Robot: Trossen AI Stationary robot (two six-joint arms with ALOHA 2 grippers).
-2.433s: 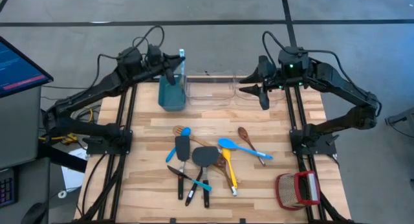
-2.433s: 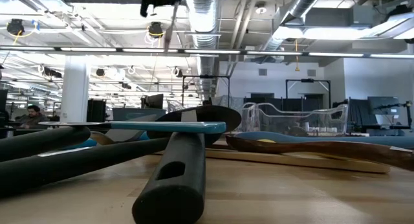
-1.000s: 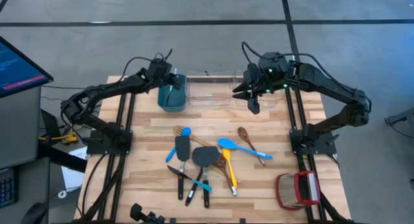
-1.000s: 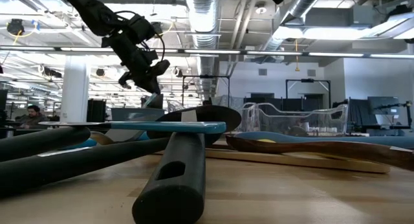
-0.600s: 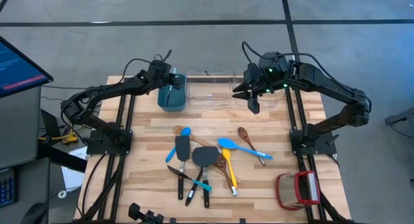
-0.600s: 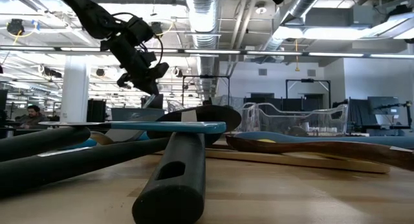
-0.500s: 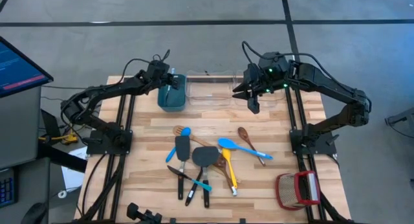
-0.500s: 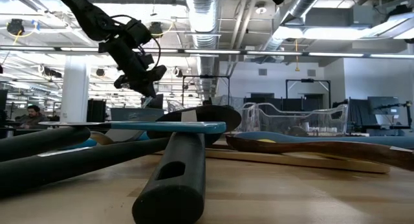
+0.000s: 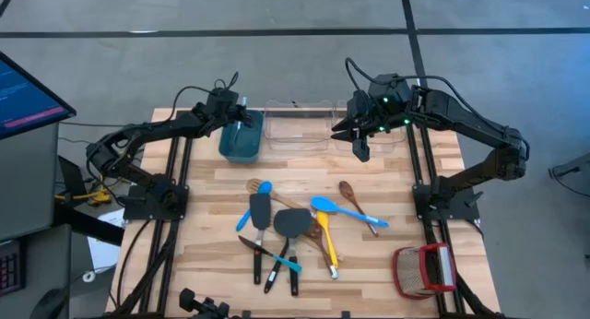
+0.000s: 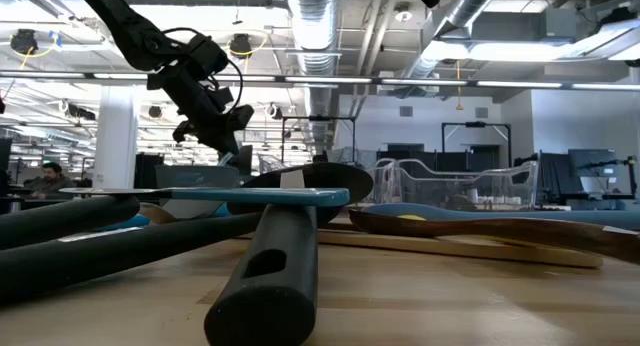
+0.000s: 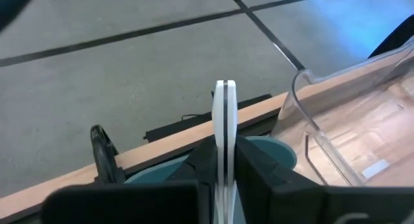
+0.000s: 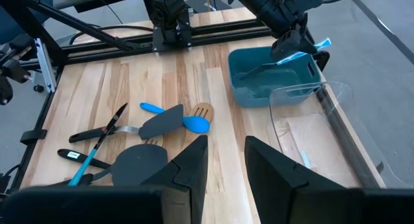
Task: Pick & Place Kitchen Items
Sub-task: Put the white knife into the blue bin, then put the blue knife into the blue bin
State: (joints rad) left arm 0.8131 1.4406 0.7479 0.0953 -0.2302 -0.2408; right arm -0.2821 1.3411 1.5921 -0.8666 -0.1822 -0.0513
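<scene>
- Wooden slats make up my table [image 9: 387, 254], on a grey floor crossed by dark lines; the low view looks into a hall with ceiling ducts and strip lights.
- I see the utensils [image 9: 293, 229] heaped mid-table, a red-and-tan basket [image 9: 422, 269] at one near corner.
- My left gripper [image 9: 241, 118] sits over the teal bin [image 9: 238, 141], clamped on a pale flat handle [image 11: 224, 130]; only its wrist view shows that grip, and the right wrist view shows a blue-tipped piece [image 12: 299, 48] there.
- My right gripper [image 9: 360, 146] hangs by the clear tray [image 9: 297, 127], fingers [image 12: 191, 160] parted and empty.
</scene>
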